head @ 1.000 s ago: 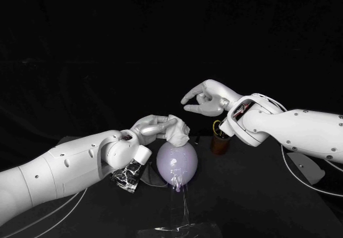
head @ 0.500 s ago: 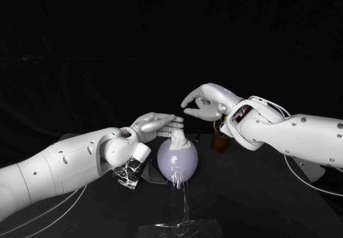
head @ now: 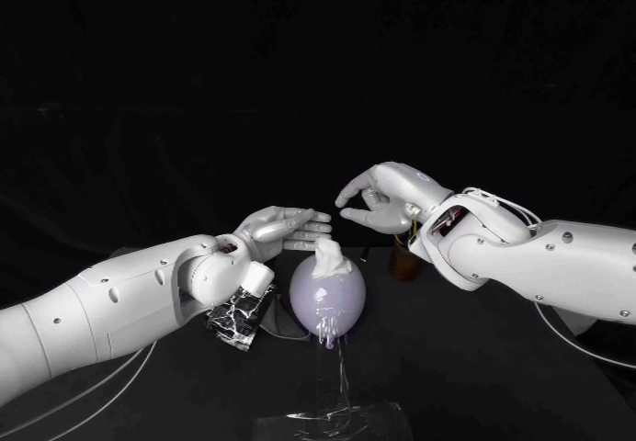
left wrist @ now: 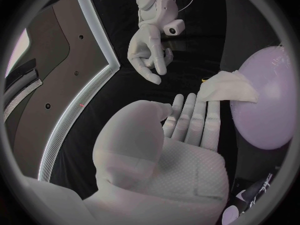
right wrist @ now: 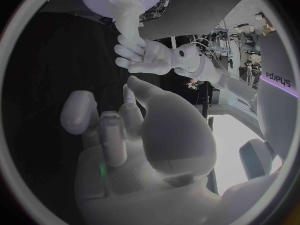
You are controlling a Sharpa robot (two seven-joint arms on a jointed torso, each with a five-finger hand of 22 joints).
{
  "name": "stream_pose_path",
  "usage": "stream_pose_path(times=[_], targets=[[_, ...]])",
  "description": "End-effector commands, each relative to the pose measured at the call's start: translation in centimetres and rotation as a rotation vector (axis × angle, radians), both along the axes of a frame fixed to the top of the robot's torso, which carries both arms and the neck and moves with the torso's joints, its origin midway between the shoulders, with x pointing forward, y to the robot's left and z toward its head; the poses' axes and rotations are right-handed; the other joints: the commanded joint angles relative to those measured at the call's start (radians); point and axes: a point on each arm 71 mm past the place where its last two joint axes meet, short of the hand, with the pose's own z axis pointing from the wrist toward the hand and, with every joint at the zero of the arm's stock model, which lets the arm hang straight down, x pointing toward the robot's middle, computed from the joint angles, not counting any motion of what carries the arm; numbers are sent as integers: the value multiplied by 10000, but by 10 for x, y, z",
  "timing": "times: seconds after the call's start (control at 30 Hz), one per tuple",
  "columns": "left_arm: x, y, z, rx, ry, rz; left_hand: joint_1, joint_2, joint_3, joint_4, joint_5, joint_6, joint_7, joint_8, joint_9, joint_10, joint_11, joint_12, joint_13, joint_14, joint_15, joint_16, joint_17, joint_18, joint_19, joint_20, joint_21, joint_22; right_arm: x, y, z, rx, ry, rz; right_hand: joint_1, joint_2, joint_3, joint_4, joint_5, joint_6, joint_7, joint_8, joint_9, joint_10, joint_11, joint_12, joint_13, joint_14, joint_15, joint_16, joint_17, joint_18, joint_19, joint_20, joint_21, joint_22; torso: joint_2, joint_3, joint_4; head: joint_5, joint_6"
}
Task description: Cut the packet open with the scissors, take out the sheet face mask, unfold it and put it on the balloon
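Mask [head: 329, 258]: bunched in a wad on top of balloon [head: 327, 299], not spread.
Left hand [head: 282, 231]: flat, fingers straight, empty; fingertips just over mask, contact unclear.
Right hand [head: 381, 200]: loosely curled, empty; higher, to mask's right, well apart.
Nearer: left.
Likely reach: down and inward.

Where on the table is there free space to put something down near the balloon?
Free: the bare table right of the balloon, in front of the right arm. Crowded: left of the balloon, where the packet lies by the left arm, and over its top, where the crumpled mask sits with the left hand and right hand close by.
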Motion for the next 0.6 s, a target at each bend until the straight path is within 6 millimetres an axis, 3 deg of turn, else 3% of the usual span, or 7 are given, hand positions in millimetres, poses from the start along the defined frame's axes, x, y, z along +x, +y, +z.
stream_pose_path(times=[0.03, 0.17, 0.3, 0.6], targets=[[2, 1, 1, 37, 54, 318, -18, -113, 56, 2, 24, -49, 767, 35, 4, 2, 6, -38, -1, -77, -20, -43, -13, 5, -72, 3, -65, -10, -2, -2, -4, -63, -22, -177, -150, -25, 53, 8, -58, 35, 11, 51, 5, 38, -41, 8, 776, 1042, -63, 35, 2631, 53, 63, -23, -32, 702, 0, -5, 24, 3, -52], [2, 1, 1, 62, 76, 324, -20, -117, 57, 1, 24, -49, 767, 36, 4, 3, 6, -38, -1, -78, -20, -44, -13, 4, -74, 2, -67, -9, -4, -6, -10, 102, 242, -380, -339, -120, 39, 115, -119, -60, 36, 10, -21, 10, -20, -47, 744, 1042, -46, 35, 2631, 68, 23, -18, -149, 663, 13, -13, 21, 7, -93], [2, 1, 0, 72, 94, 307, -23, -131, 59, -3, 23, -50, 769, 37, 5, 4, 6, -37, 0, -79, -19, -45, -14, 5, -76, 0, -69, -7, -3, -12, -19, 450, 761, -775, -831, -400, -114, 458, -466, -356, 135, -140, -104, -83, 66, -201, 651, 1042, 24, 35, 2631, 109, -93, 28, -461, 550, 2, -10, 7, 19, -122], [0, 0, 0, 65, 151, 165, -32, -206, 89, -36, 22, -40, 765, 62, 15, 19, 1, -30, 3, -54, -28, -36, -10, 47, 7, -12, -30, 23, 5, -21, -43, 663, 2647, -1481, -1361, -867, -650, 1226, -405, -937, 331, -371, -239, -693, 269, -1005, 150, 896, 213, -196, 2261, 328, -705, 205, -1936, -6, -9, -1, -4, 40, -167]])
